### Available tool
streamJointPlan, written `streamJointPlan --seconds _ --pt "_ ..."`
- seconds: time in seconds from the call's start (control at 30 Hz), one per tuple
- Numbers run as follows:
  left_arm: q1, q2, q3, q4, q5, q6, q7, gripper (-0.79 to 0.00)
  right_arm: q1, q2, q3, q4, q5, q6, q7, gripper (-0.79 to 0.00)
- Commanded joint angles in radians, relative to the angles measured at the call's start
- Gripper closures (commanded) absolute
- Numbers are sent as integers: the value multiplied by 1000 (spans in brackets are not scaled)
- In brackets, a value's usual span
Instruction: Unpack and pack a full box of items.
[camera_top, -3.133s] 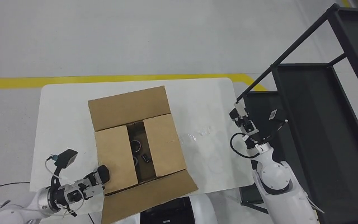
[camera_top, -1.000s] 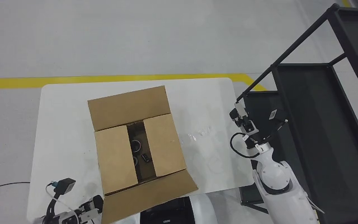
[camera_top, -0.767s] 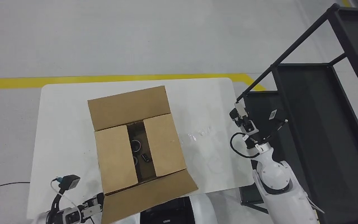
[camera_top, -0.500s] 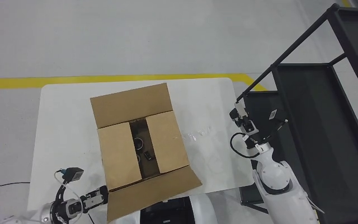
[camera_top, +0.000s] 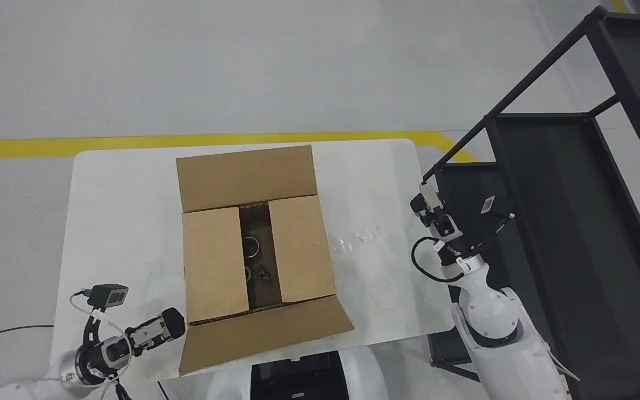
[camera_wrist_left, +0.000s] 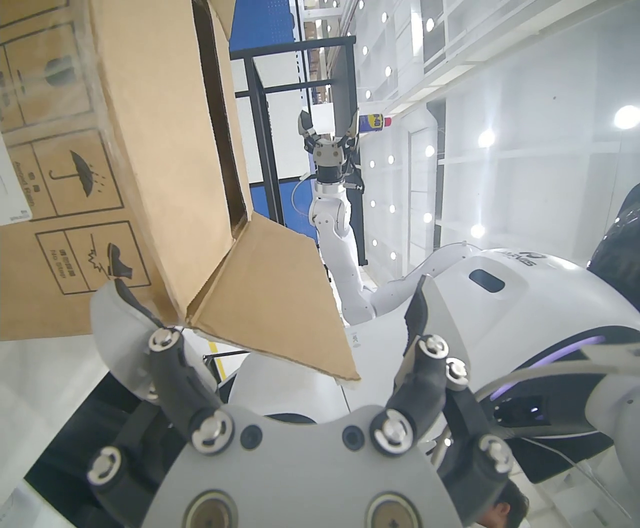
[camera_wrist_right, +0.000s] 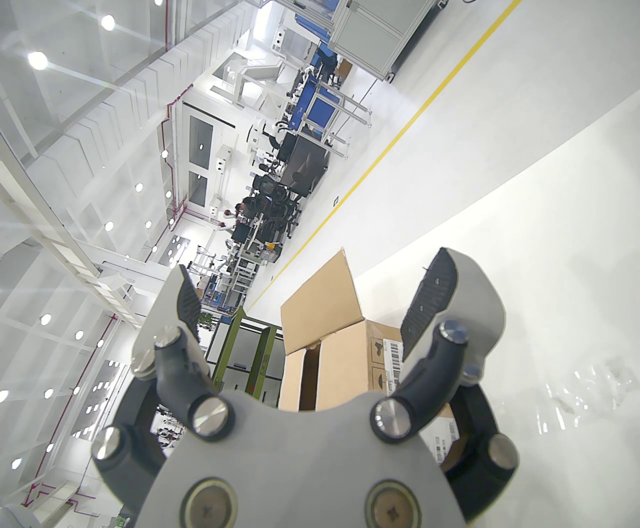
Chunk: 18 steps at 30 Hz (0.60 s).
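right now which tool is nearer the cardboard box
Left. The left tool is at a corner of the cardboard box; the right tool hangs at the table edge.

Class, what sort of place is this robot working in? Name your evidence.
Probably an industrial hall or lab: yellow floor line beyond the white table, black metal rack beside it, workstations farther off.

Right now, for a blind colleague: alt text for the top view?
A box sits on a white table, two flaps folded in, dark items showing between. The left gripper is by its near-left corner; the right gripper is at the table's right edge, beside a black rack.
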Motion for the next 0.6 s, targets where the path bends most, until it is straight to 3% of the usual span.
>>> streamJointPlan --seconds 0.0,0.3,0.57 --pt "18 4 -7 -12 21 19 -19 -785 0 0 0 0 0 0 0 -785" --pt "79 16 -2 -56 70 86 -86 -785 0 0 0 0 0 0 0 -785" --pt "-19 1 58 -48 2 62 -62 -785 0 0 0 0 0 0 0 -785"
